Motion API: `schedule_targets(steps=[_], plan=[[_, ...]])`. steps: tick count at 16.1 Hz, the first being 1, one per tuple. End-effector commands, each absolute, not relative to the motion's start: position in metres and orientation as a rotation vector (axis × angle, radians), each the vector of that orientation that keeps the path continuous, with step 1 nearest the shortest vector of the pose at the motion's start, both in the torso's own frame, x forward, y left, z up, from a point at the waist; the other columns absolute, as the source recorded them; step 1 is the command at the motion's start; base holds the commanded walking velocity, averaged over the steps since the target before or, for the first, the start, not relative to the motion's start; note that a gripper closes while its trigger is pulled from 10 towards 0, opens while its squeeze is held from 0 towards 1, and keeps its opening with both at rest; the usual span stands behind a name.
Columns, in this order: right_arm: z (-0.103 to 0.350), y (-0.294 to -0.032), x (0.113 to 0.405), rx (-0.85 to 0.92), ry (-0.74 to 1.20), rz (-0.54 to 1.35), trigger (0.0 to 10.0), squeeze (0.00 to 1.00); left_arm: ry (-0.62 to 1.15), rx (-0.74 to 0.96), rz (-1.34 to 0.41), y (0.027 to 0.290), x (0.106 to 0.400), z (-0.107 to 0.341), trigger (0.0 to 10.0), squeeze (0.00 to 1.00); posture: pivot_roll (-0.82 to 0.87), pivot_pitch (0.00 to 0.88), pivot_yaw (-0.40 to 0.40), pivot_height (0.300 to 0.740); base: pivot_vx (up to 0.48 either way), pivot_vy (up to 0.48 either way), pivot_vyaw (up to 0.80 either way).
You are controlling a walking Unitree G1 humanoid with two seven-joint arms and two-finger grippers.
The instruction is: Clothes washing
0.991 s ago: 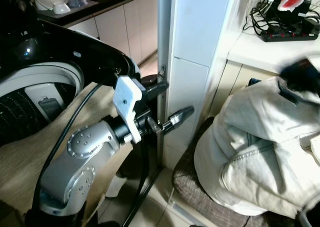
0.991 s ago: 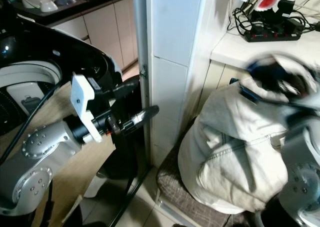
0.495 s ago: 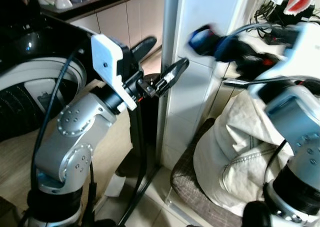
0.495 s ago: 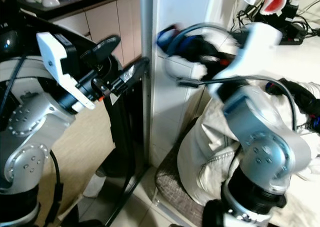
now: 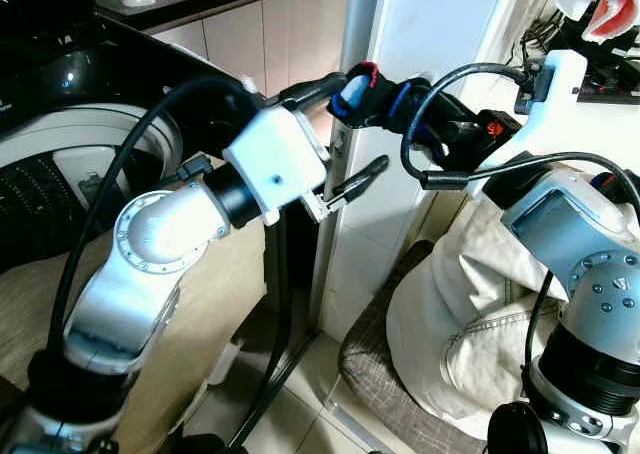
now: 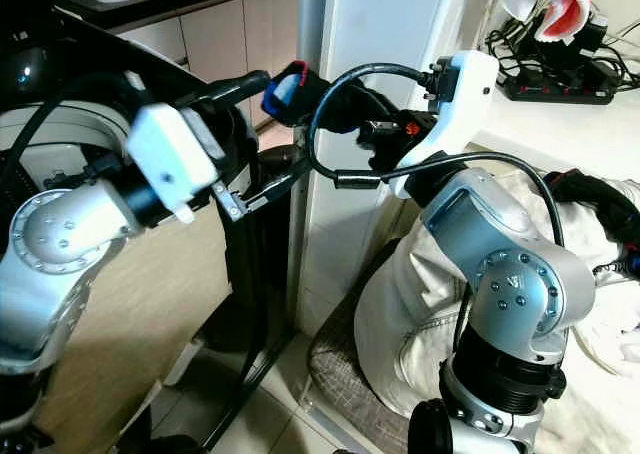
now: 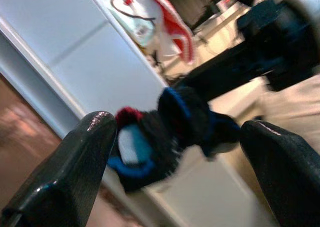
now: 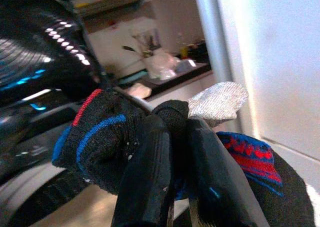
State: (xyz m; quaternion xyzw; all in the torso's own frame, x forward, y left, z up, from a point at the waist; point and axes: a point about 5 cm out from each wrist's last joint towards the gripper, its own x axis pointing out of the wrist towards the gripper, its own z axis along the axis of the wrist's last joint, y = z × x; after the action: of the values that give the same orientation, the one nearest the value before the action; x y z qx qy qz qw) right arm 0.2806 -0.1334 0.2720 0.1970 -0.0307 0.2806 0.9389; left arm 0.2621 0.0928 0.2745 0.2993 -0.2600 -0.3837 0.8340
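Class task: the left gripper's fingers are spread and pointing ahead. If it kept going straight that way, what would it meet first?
Probably the dark sock held by the right gripper: it sits between the left gripper's spread fingers. Behind it stands the white pillar. Depth is uncertain.

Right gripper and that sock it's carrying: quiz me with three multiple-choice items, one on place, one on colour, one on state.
1. Where is the sock?
A. in the washer drum
B. in the air between the two grippers
C. on the chair

2. What colours does the sock show?
A. black with blue and red
B. plain white
C. green and yellow

3. How are the left gripper's fingers?
A. shut on the sock
B. shut on a cable
C. open, spread either side of the sock

Key: 1 B, the right gripper holds it up beside the white pillar. 2 A, right wrist view shows the stripes. 3 C, left wrist view shows the gap.
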Motion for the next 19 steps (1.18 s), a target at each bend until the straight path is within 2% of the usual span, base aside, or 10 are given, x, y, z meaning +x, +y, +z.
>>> schedule_targets(steps=[1,6,7,8,19], plan=[[0.277,-0.131,0.278,0.403,-0.083,0.612,10.0,0.00,-0.600,0.682,-0.792,0.089,0.263,0.279,10.0,0.00,-0.02,0.000,-0.079,0.740,0.000,0.000,0.00],[0.272,-0.127,0.272,0.388,-0.066,0.623,10.0,0.00,-0.650,0.663,-0.814,0.077,0.264,0.278,10.0,0.00,-0.03,0.000,-0.061,0.740,0.000,0.000,0.00],[0.271,-0.127,0.272,0.388,-0.064,0.618,10.0,0.00,-0.648,0.630,-0.840,0.076,0.262,0.278,9.7,0.00,-0.03,0.000,-0.058,0.740,0.000,0.000,0.00],[0.271,-0.126,0.271,0.391,-0.063,0.617,10.0,0.00,-0.644,0.604,-0.859,0.075,0.262,0.277,0.0,0.00,-0.03,0.000,-0.057,0.740,0.000,0.000,0.00],[0.266,-0.122,0.269,0.389,-0.048,0.620,10.0,0.00,-0.634,0.582,-0.876,0.079,0.262,0.273,0.0,0.00,-0.02,0.002,-0.057,0.740,0.000,0.000,0.00]])
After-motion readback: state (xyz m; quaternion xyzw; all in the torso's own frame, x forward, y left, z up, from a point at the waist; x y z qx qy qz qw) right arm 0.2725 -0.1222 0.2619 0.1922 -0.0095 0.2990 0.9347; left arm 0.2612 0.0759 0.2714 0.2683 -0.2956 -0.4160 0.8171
